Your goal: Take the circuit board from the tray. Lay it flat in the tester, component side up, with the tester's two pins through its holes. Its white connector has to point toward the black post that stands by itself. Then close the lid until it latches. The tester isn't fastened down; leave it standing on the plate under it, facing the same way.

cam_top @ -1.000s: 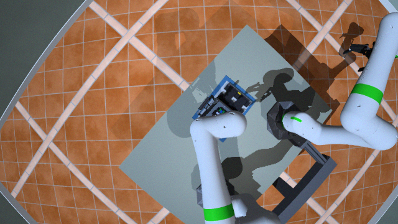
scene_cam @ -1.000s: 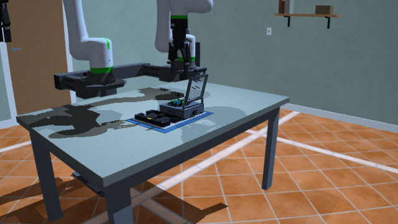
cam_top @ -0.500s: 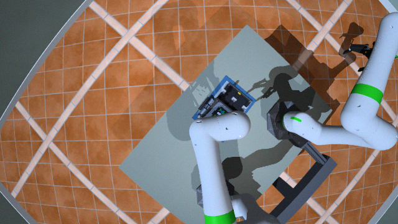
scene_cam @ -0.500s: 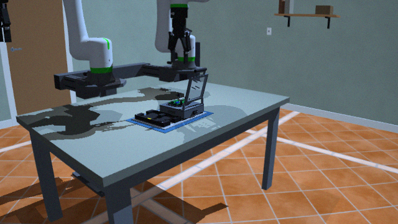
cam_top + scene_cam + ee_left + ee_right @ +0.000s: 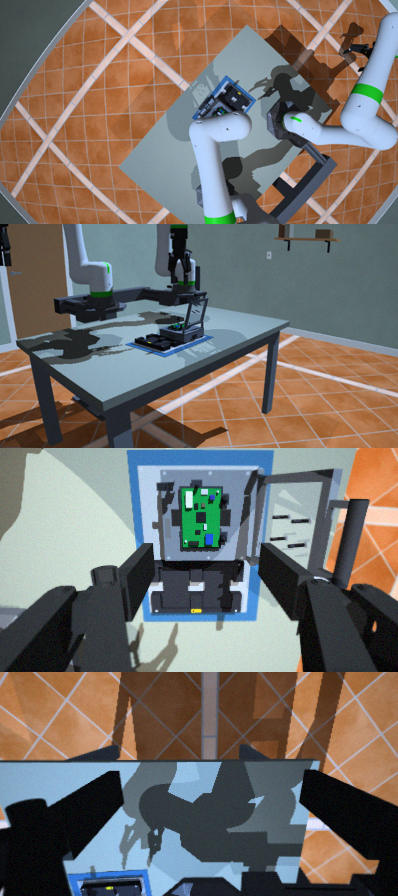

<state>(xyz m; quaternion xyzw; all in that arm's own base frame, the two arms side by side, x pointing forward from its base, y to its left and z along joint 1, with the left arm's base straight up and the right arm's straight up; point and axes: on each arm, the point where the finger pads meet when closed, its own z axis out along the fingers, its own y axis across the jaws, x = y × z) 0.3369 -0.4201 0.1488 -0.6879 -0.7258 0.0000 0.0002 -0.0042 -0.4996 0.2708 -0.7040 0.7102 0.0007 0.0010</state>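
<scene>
The green circuit board [image 5: 201, 530] lies in the tester [image 5: 170, 552] [image 5: 172, 335], component side up. Its white connector [image 5: 189, 500] is at the board's end nearest the single black post [image 5: 196, 484]; two other posts stand along one long side. Whether the pins pass through the holes is too small to tell. The lid [image 5: 321, 538] [image 5: 188, 312] stands open, upright. The black tray [image 5: 175, 610] [image 5: 165, 347] is empty. My left gripper [image 5: 206, 559] [image 5: 180, 282] is partly open and empty, high above the tester. My right gripper [image 5: 211, 786] [image 5: 353, 60] is wide open and empty, near the table's edge.
Tester and tray stand side by side on the blue-edged plate [image 5: 136, 498] [image 5: 174, 352] on the table [image 5: 124, 370]. The raised lid with its handle bar [image 5: 350, 543] stands up on the right of the tester in the left wrist view. The left arm [image 5: 211, 155] hides part of the tester from above.
</scene>
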